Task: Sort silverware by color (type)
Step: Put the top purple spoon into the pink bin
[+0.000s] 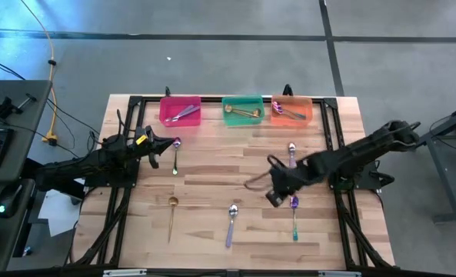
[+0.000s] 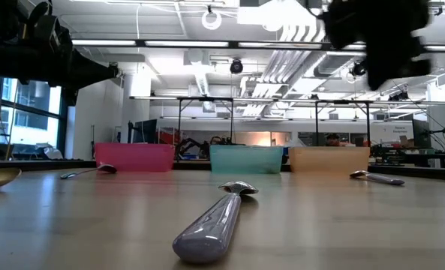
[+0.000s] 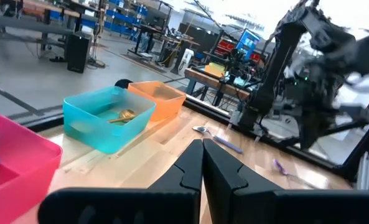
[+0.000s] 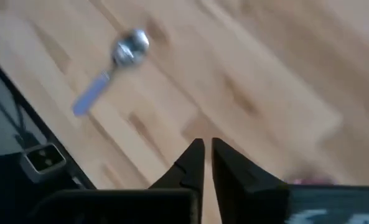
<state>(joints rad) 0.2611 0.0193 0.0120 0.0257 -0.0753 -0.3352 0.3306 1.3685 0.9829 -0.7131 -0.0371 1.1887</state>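
Note:
Several spoons lie flat on the wooden table: a purple one with a teal handle point(image 1: 176, 156) beside my left gripper, a gold one point(image 1: 172, 214), a silver-lavender one point(image 1: 231, 223), another silver one point(image 1: 291, 154) and a purple-teal one point(image 1: 294, 215). My left gripper point(image 1: 157, 146) is shut, level and empty at the table's left. My right gripper point(image 1: 274, 187) hangs over the right half, pointing down, its fingers point(image 4: 196, 158) a narrow gap apart with nothing between. A silver-lavender spoon point(image 4: 112, 65) lies on the wood ahead of it.
Three bins stand along the far edge: the pink one point(image 1: 166, 115) holds silver-lavender spoons, the green one point(image 1: 243, 101) two gold spoons, the orange one point(image 1: 307, 114) a purple-teal spoon. Black frame rails point(image 1: 343, 223) run along the table's sides. Bare wood lies mid-table.

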